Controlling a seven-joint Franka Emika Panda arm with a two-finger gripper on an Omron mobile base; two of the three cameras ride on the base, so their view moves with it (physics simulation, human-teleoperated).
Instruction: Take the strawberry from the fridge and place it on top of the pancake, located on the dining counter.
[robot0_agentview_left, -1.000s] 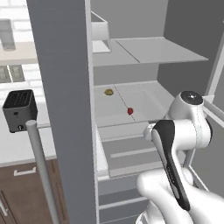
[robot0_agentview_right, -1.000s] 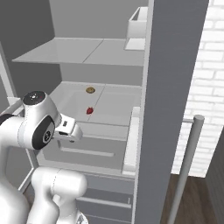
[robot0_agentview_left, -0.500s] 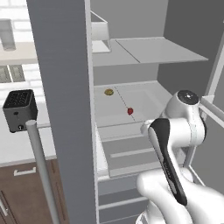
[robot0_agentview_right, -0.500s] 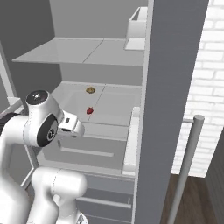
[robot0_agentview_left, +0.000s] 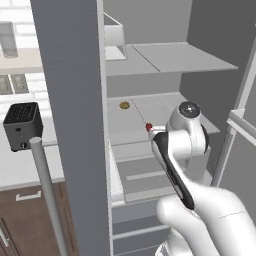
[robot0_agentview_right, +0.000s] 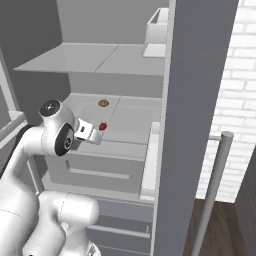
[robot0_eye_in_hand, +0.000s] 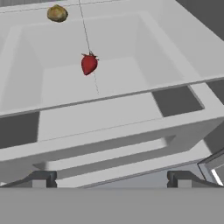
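The fridge (robot0_agentview_left: 75, 125) stands open, and the strawberry (robot0_agentview_left: 148, 127) lies on its middle pale shelf. The same red berry (robot0_agentview_right: 102, 126) sits just past the tip of my hand (robot0_agentview_right: 88, 132). In the hand view the strawberry (robot0_eye_in_hand: 89, 64) lies ahead, above the middle and slightly left, beyond the shelf's front lip. My gripper (robot0_eye_in_hand: 111, 179) is open, its fingertips (robot0_eye_in_hand: 41, 178) wide apart with nothing between them. It is short of the berry and not touching it. The pancake and the dining counter are out of view.
A small yellowish-brown round item (robot0_agentview_left: 124, 105) lies farther back on the same shelf. A white box (robot0_agentview_left: 114, 35) sits on the upper shelf (robot0_agentview_left: 170, 57). Drawers (robot0_agentview_left: 145, 175) lie below. In the left base view the door's bar handle (robot0_agentview_right: 212, 185) stands at the left, a black toaster (robot0_agentview_left: 22, 125) beside it.
The arm has reached forward into the fridge, bringing the hand closer to the strawberry. The jaws stayed open and the berry has not moved.
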